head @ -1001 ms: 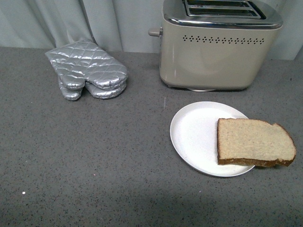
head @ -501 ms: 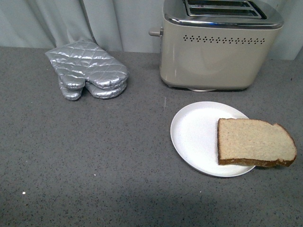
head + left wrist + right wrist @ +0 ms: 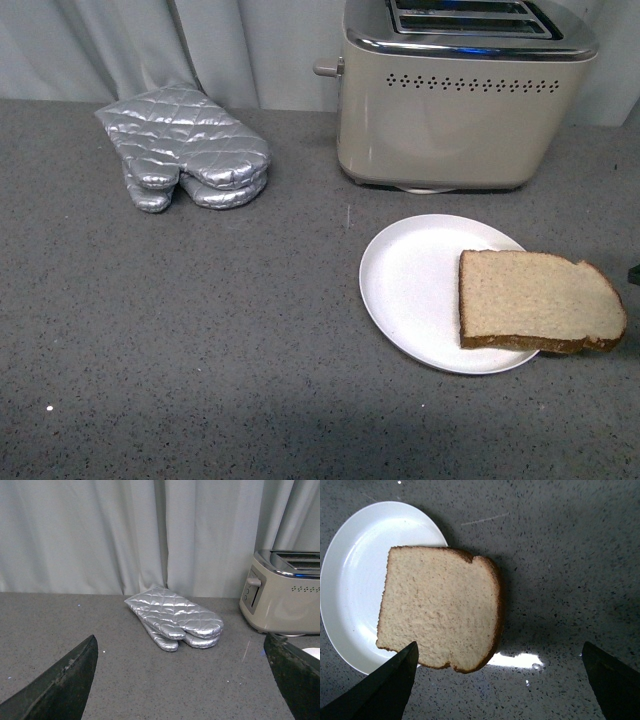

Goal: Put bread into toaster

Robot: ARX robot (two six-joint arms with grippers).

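Observation:
The bread (image 3: 535,300) lies flat on a white plate (image 3: 410,280) at the right of the counter, its rounded end hanging over the plate's right rim. The beige toaster (image 3: 450,110) stands behind the plate, slots up, lever knob on its left side. In the right wrist view the bread (image 3: 440,610) and plate (image 3: 355,580) lie below my open right gripper (image 3: 500,690), which hovers beside the bread's rounded end. My left gripper (image 3: 185,680) is open and empty over bare counter, facing the oven mitt. A dark sliver shows at the front view's right edge (image 3: 634,272).
A silver quilted oven mitt (image 3: 185,150) lies at the back left, also in the left wrist view (image 3: 175,617). A grey curtain (image 3: 200,45) hangs behind the counter. The speckled grey counter (image 3: 200,330) spreads to the front and left.
A dark sliver has come into the front view's right edge, and a blue glint now shows on the toaster's chrome top. Bread, plate and mitt have not moved.

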